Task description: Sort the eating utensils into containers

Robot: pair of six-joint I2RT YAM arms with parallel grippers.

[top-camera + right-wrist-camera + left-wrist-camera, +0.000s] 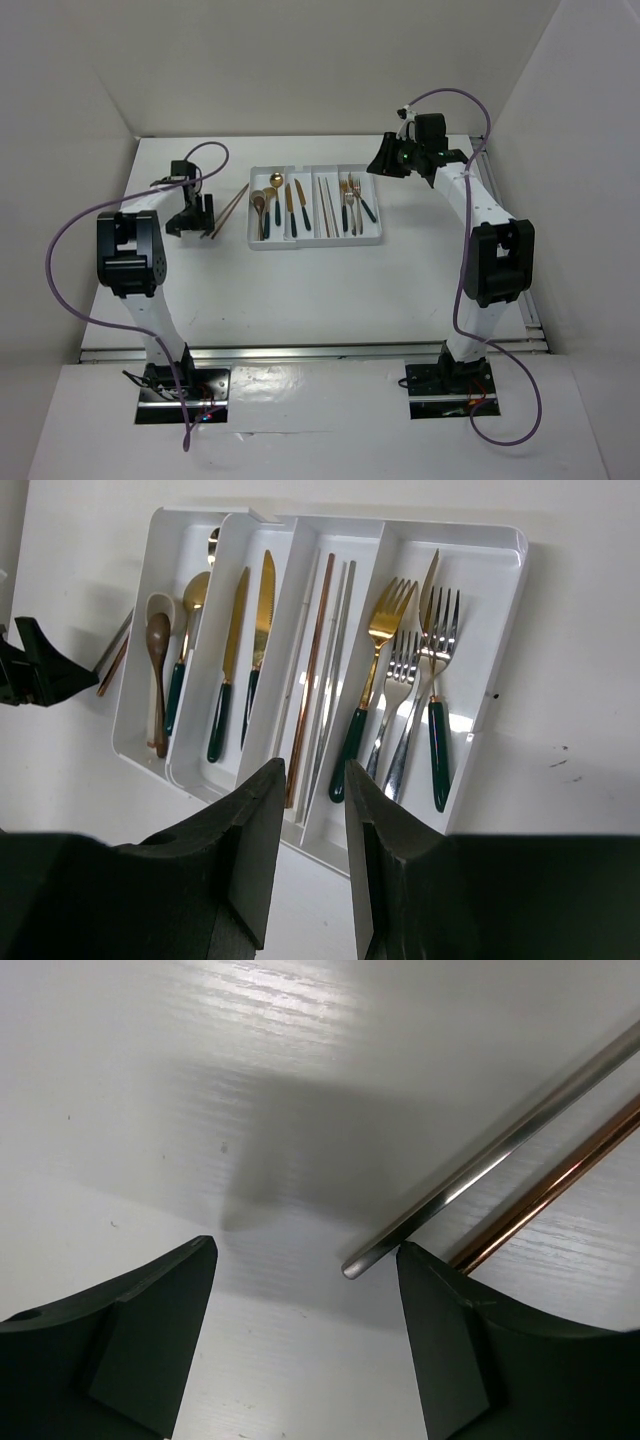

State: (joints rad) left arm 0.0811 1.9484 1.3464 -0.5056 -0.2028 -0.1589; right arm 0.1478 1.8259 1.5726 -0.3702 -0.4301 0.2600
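Two chopsticks (pixel 480 1170) just beside left pincer (pixel 305 1248)

A: Non-job items?
B: White table (pixel 300 290), white walls (pixel 300 60) on three sides, metal rail (pixel 320 350) along the near edge.
A: Surface?
B: Few dark scuffs (pixel 558 764).

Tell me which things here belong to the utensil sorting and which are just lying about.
Job: white tray; the spoons, knives, tray chopsticks and forks in it; two loose chopsticks on the table beside it.
Just there: purple cables; black base plates.
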